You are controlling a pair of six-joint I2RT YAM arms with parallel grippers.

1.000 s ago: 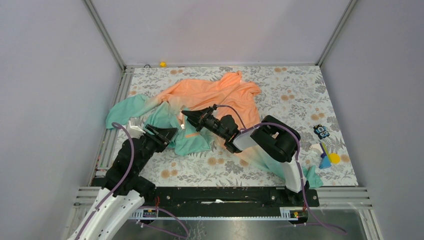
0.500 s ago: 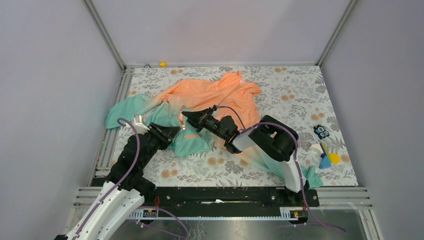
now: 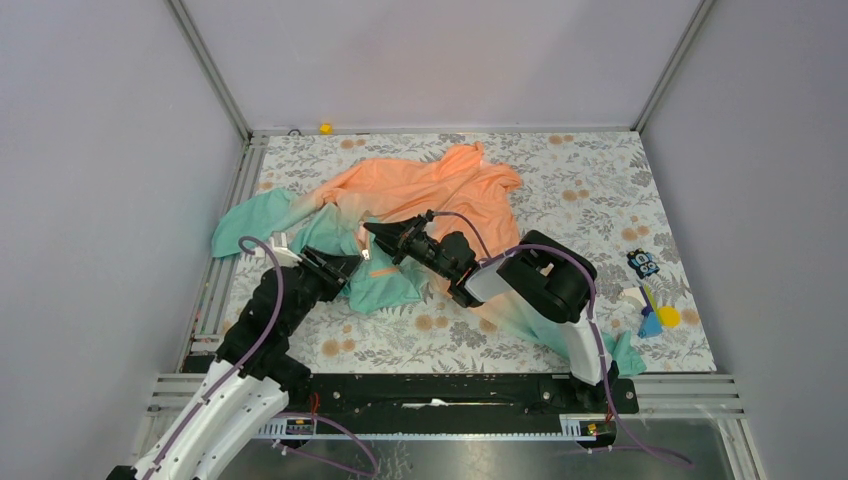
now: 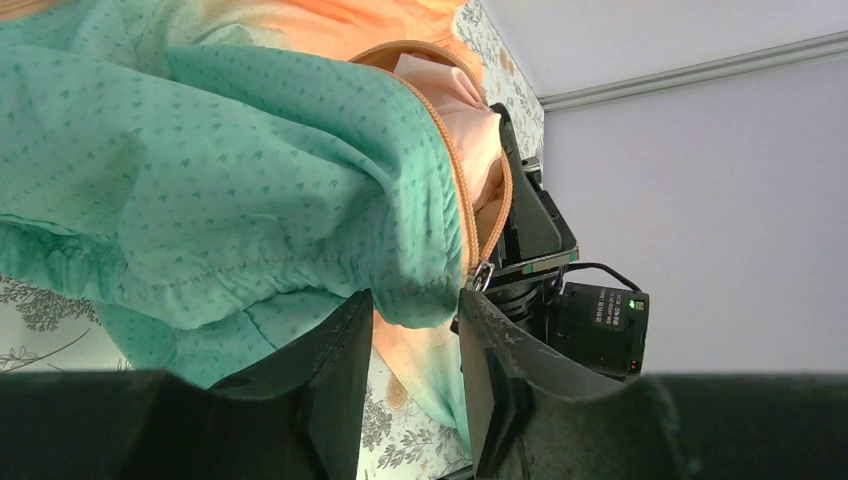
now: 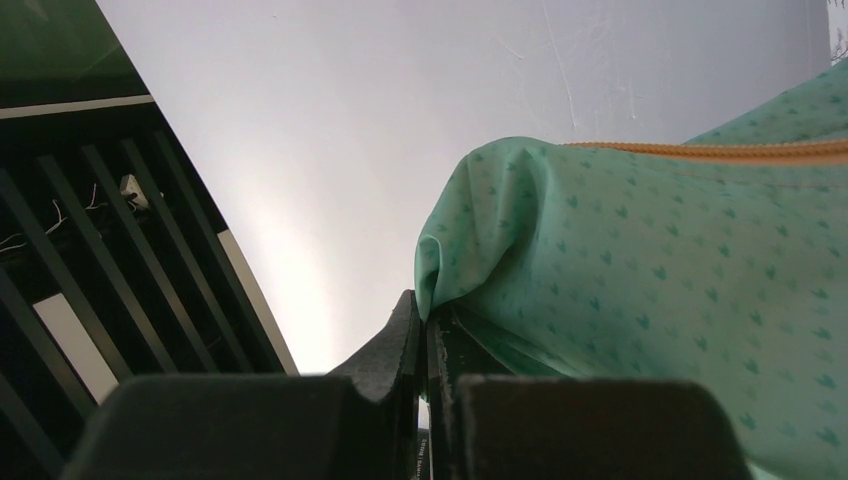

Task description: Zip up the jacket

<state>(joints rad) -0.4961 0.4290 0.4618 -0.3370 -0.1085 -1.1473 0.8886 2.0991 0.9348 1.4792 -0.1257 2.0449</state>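
The jacket [image 3: 440, 190] lies crumpled on the flowered table, orange at the back and teal at the near folds. My right gripper [image 3: 372, 230] is shut on a teal edge of the jacket [image 5: 650, 260], pinched at the fingertips [image 5: 423, 305], and the orange zipper [image 5: 720, 150] runs along the top of that fold. My left gripper [image 3: 345, 262] reaches in from the left, with its jaws open. In the left wrist view a teal hem fold [image 4: 300, 200] sags between the tips of the left gripper [image 4: 412, 300]. The metal zipper pull [image 4: 483, 274] hangs just above the right finger [image 4: 490, 350].
Small toys [image 3: 645, 264] and a blue-and-yellow piece [image 3: 655, 318] lie at the table's right edge. A yellow bit [image 3: 325, 128] sits on the back rail. A metal rail [image 3: 222, 280] borders the left side. Grey walls enclose the table.
My left gripper has crept forward and right toward the teal hem, and its jaws have narrowed a little. The right arm and the jacket have stayed put.
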